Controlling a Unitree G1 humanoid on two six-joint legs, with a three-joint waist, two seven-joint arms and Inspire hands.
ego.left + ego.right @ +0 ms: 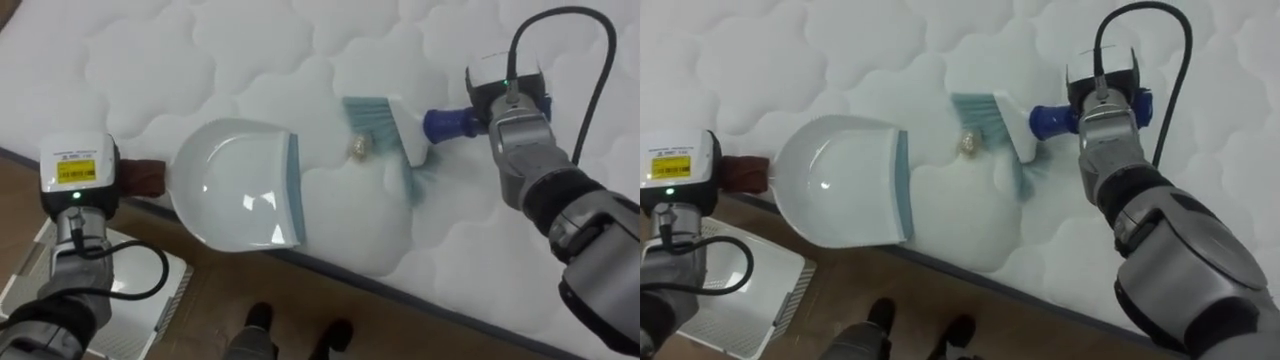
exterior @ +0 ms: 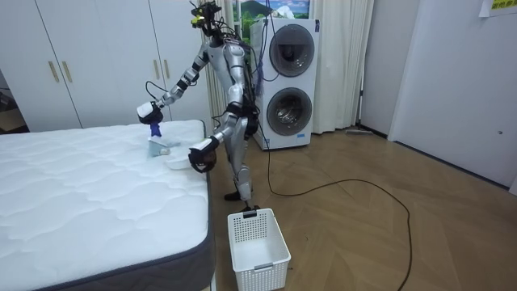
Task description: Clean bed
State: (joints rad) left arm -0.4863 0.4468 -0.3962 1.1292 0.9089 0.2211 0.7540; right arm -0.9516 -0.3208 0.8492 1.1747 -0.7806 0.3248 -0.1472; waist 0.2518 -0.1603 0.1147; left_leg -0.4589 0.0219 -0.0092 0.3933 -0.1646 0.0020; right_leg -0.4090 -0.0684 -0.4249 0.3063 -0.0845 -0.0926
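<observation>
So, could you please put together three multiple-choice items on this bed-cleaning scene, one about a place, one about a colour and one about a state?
1. The crumpled scrap lies:
A. inside the dustpan
B. on the mattress, between the brush and the dustpan
C. on the floor

2. The brush's handle is:
A. red
B. yellow
C. blue

3. The white basket stands:
A. upright, with its open top up
B. tipped on its side
C. upside down

Answers:
1 B, since the eye views show the scrap on the quilted surface just ahead of the bristles, apart from the dustpan's lip.
2 C, since the handle shows blue beside the white brush head.
3 A, since the room view looks down into its open top.
</observation>
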